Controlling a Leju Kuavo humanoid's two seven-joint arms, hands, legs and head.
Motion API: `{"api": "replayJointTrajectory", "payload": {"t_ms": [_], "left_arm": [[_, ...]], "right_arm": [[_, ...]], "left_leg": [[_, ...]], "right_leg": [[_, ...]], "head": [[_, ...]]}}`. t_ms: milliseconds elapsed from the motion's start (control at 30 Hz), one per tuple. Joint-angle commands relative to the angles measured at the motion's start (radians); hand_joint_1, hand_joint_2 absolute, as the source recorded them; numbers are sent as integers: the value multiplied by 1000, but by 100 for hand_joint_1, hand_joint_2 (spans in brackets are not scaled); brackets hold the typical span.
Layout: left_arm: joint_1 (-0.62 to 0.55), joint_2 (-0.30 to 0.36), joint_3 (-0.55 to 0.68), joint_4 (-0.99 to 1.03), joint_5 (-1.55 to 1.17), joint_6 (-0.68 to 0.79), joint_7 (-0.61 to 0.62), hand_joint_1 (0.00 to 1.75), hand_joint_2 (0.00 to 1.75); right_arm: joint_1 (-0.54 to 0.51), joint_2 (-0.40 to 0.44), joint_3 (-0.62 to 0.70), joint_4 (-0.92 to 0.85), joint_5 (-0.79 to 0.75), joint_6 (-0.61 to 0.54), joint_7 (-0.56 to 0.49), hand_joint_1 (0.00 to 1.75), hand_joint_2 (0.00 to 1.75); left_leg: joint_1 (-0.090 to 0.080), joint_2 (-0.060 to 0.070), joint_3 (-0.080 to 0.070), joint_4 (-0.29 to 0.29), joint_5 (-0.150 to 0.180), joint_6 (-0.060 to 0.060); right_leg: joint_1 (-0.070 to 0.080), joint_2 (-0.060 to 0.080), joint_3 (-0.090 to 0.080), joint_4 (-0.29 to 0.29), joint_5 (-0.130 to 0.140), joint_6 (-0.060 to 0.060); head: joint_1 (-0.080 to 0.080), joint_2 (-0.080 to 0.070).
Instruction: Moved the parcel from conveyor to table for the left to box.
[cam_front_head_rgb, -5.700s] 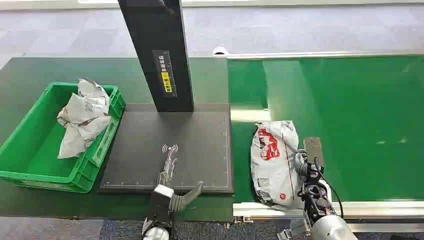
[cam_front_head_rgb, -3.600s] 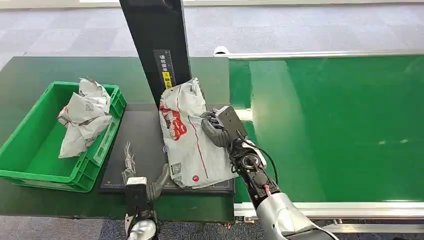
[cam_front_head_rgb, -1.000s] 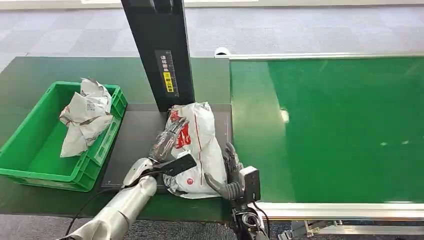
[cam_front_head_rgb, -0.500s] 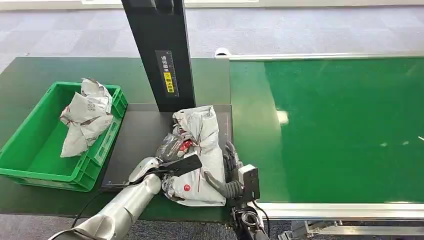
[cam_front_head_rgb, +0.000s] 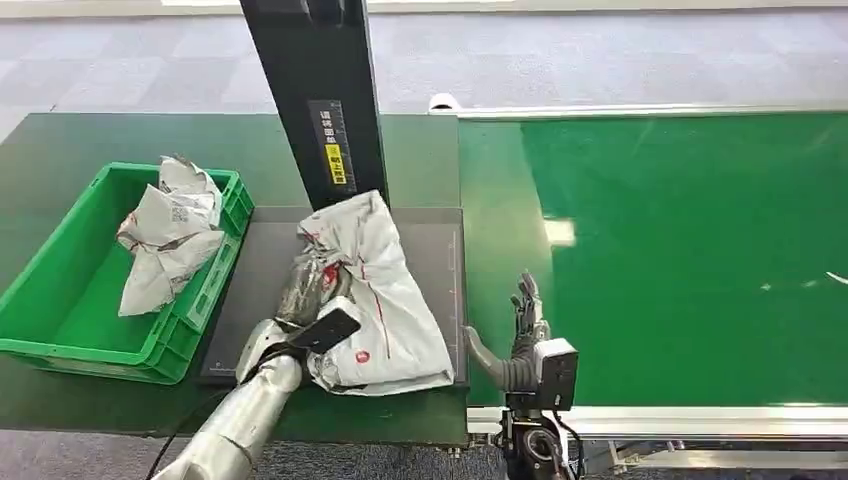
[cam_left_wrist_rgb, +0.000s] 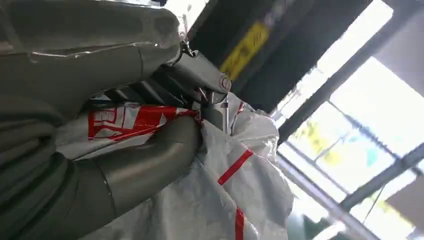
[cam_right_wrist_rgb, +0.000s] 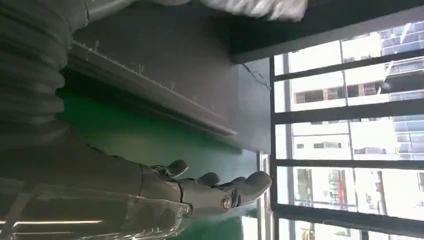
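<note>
A dark green table (cam_front_head_rgb: 60, 150) carries a black mat (cam_front_head_rgb: 430, 250) beside the green conveyor (cam_front_head_rgb: 690, 250). The left hand (cam_front_head_rgb: 305, 290) grips the white-and-red parcel (cam_front_head_rgb: 385, 300), which is lifted above the mat. Right of the parcel, the right hand (cam_front_head_rgb: 520, 335) hovers over the conveyor's edge, fingers spread, holding nothing. Left of the parcel sits a green crate (cam_front_head_rgb: 60, 320).

The parcel (cam_front_head_rgb: 385, 300) in my left hand (cam_front_head_rgb: 305, 290) is silver-white plastic with thin red stripes and a red printed block, plus a small red round mark near its lower end. My left hand is silver-grey with a black wrist cover. My right hand (cam_front_head_rgb: 520, 345) is dark grey. The conveyor belt (cam_front_head_rgb: 690, 250) is bright green with a silver rim. The crate (cam_front_head_rgb: 45, 330) is green, holding crumpled silver-white bags (cam_front_head_rgb: 170, 235). The mat (cam_front_head_rgb: 265, 270) is charcoal; the black post (cam_front_head_rgb: 315, 100) carries a yellow label.
</note>
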Motion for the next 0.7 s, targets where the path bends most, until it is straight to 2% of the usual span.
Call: {"api": "replayJointTrajectory", "payload": {"t_ms": [33,167,233,333,467,533,600,700], "left_arm": [[237,87,118,-641,136,45,-14,175,175],[237,87,118,-641,136,45,-14,175,175],[267,106,148,-710,209,77,-14,175,175],[260,142,274,-722,350,41,-14,175,175],[260,142,274,-722,350,41,-14,175,175],[224,147,348,-664,394,29,2,175,175],[105,219,447,-462,403,-33,47,175,175],[44,258,483,-349,404,-57,19,175,175]], "right_arm": [[8,-25,-60,-11,-4,3,-1,0,175],[8,-25,-60,-11,-4,3,-1,0,175],[12,-23,-66,-12,-5,1,-1,0,175],[22,-20,-81,-19,-6,7,-1,0,175],[22,-20,-81,-19,-6,7,-1,0,175],[26,-17,-86,-23,-5,12,-1,0,175],[30,-12,-95,-30,0,23,-1,0,175],[32,-11,-97,-32,2,26,-1,0,175]], "left_leg": [[0,5,0,0,-1,1],[0,5,0,0,-2,-1],[0,4,0,-1,-2,0],[1,6,0,0,-2,0],[0,4,1,-1,-2,-1],[1,3,1,-1,-2,-1],[0,2,0,-1,-1,-1],[0,3,1,-2,0,-1]], "right_leg": [[1,5,-1,-1,1,0],[0,5,-2,-1,0,0],[0,4,-2,-1,0,0],[1,5,-2,-1,0,-1],[0,4,-1,-1,0,-1],[1,3,-1,-2,0,-1],[0,1,-1,-1,-1,-1],[0,2,-1,-1,0,-1]], "head": [[0,0],[0,0],[0,0],[0,0],[0,0],[0,0],[1,0],[1,0]]}}
